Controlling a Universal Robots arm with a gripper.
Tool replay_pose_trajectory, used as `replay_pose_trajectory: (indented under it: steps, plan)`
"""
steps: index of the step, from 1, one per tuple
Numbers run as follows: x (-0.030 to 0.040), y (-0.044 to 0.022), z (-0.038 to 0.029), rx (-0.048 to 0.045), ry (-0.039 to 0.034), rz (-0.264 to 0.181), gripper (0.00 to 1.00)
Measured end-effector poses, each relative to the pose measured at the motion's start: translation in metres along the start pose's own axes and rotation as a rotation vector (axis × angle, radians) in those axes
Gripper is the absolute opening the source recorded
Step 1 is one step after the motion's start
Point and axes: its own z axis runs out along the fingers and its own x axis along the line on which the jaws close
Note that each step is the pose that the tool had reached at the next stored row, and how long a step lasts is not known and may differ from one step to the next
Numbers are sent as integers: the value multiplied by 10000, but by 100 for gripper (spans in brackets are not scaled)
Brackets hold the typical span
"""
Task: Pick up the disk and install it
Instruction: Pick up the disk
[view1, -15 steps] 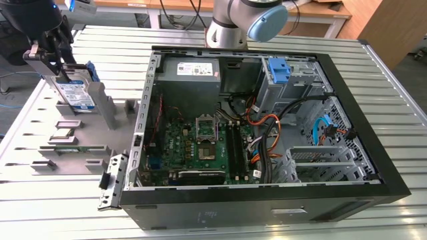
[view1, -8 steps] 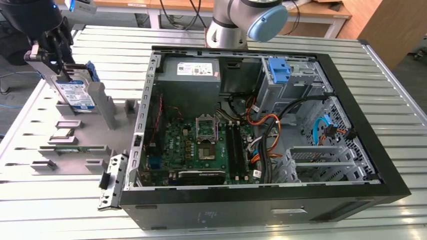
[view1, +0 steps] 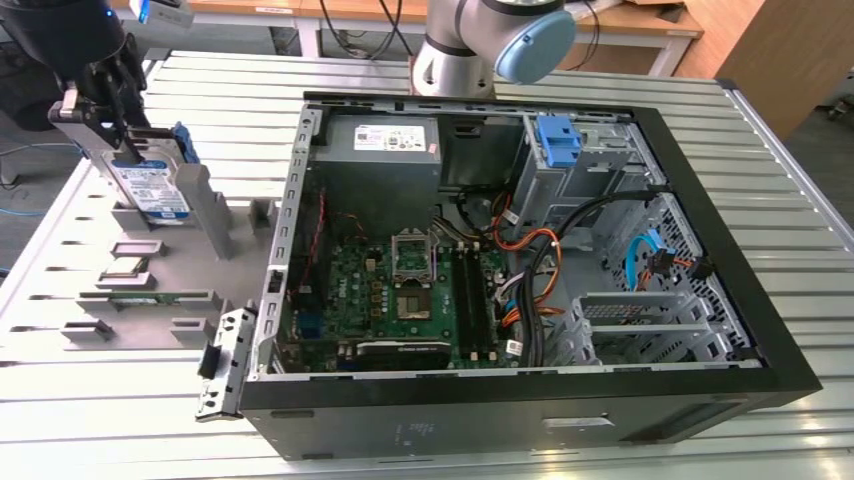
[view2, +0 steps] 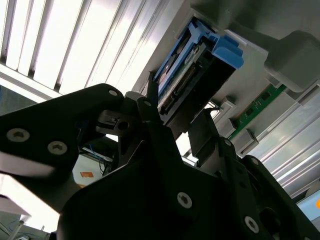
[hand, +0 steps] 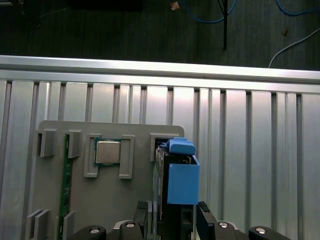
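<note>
1. My end effector (hand: 173, 207) sits over the top end of the disk (view1: 142, 190). I cannot tell whether it is clamped on the disk or merely around it.
2. The disk stands upright on its edge in a slot of a grey rack (hand: 100, 200), with its white-and-blue label facing out in the exterior view. Its blue bracket (hand: 182, 182) frames the end nearest to me.
3. On the same rack, in the first wrist view, a square processor chip (hand: 107, 152) lies flat in its own pocket beside the disk. A thin green strip (hand: 64, 185) runs along the far side of the chip.
4. The rack rests on a desk (view1: 134, 440) of pale ribbed metal slats, at the exterior view's left.
5. Well apart from the disk, toward the exterior view's right, an open black computer case (view1: 534, 410) lies on its side. Inside it are a green circuit board (view1: 400, 290), orange and black cables (view1: 527, 245) and a blue plastic piece (view1: 558, 140) at the drive bay.
6. Behind the case, a grey joint of my arm (view1: 461, 50) with a pale blue cap rises from the desk.
7. Beyond the desk's edge lie a dark floor (hand: 100, 30) with loose blue cables (hand: 205, 17), and wooden furniture (view1: 641, 25) at the back of the room.
</note>
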Motion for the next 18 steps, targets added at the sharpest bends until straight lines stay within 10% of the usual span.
replay_pose_trajectory:
  steps: [18]
  plan:
    - [0, 0, 2, 0, 0, 0, 35]
